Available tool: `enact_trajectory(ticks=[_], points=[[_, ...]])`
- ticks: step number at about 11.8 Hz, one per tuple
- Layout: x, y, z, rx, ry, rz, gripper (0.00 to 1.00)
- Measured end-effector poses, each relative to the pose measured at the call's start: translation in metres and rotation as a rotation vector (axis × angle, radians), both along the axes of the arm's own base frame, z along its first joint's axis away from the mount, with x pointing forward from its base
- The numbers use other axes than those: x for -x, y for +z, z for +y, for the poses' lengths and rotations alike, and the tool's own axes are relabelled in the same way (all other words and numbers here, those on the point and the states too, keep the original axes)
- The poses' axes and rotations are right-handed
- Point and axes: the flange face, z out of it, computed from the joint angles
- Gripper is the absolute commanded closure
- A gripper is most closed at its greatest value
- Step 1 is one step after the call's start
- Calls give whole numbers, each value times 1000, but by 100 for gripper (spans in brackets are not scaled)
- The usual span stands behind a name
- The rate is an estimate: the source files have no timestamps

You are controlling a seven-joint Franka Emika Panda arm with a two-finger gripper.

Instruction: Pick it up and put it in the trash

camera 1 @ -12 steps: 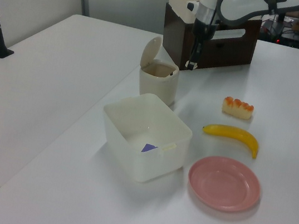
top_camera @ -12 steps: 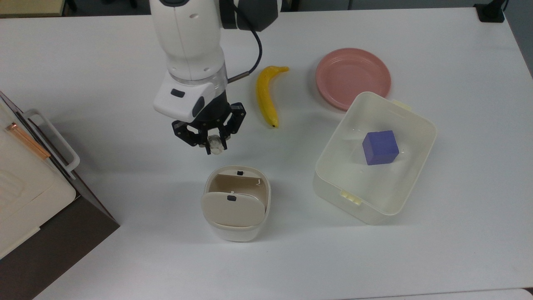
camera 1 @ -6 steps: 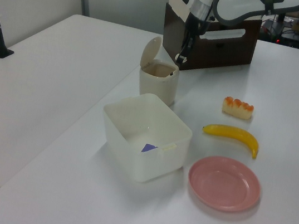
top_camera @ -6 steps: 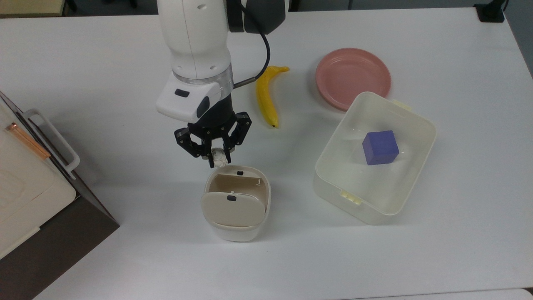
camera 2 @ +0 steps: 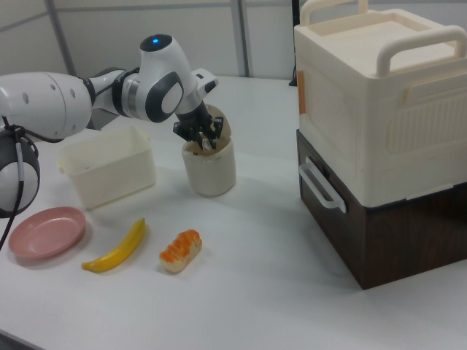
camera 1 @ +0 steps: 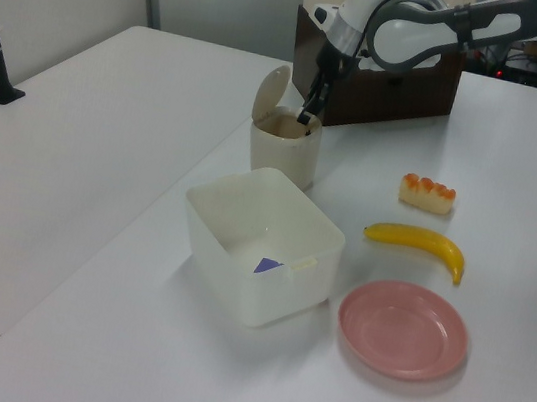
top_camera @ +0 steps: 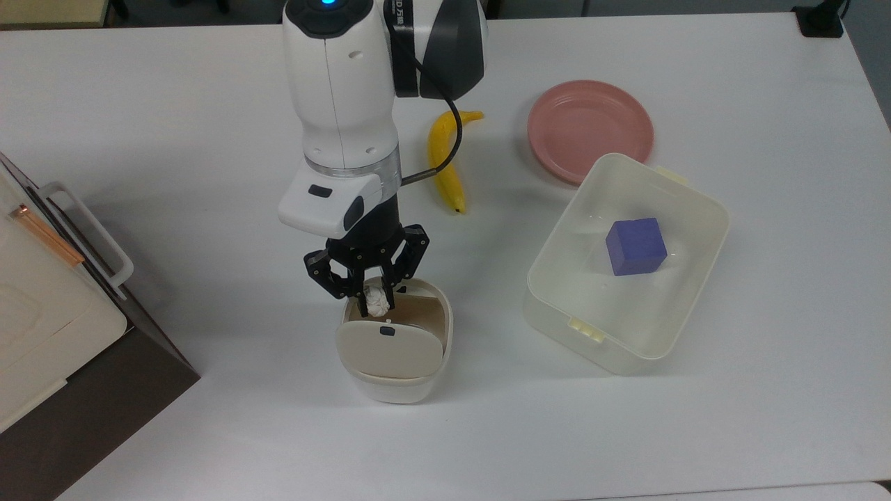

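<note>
A small white wrinkly wad (top_camera: 376, 301) is held between my black fingers, with my gripper (top_camera: 374, 299) shut on it. The wad hangs right over the open mouth of the trash (top_camera: 397, 379), a cream-beige bin whose swing lid (top_camera: 390, 348) is tipped up. In the left view my gripper (camera 1: 304, 117) points down at the rim of the trash (camera 1: 283, 153). From the right view my gripper (camera 2: 205, 141) is seen at the top of the trash (camera 2: 210, 174).
A yellow banana (top_camera: 444, 165), a pink plate (top_camera: 589, 128) and a translucent white box (top_camera: 578, 309) holding a purple cube (top_camera: 635, 246) lie to the top view's right. An orange-topped bread piece (camera 2: 180, 251) sits near the banana. A cream and brown cabinet (camera 2: 379, 131) stands beside the trash.
My arm has carried the wad toward the top view's bottom, from beside the trash to directly above its opening. Nothing else moved.
</note>
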Motion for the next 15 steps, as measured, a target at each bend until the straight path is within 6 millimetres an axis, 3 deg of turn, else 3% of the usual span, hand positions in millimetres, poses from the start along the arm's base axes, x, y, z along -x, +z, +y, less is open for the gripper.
enact_trajectory(ticks=[2, 3, 4, 11, 15], points=[[-5, 8, 3, -6, -9, -29, 48], [-6, 11, 3, -8, -13, -36, 19], [-6, 12, 3, -8, -14, -37, 0], [-6, 10, 3, -22, -44, -35, 0], [-4, 20, 3, -31, -63, -39, 0]])
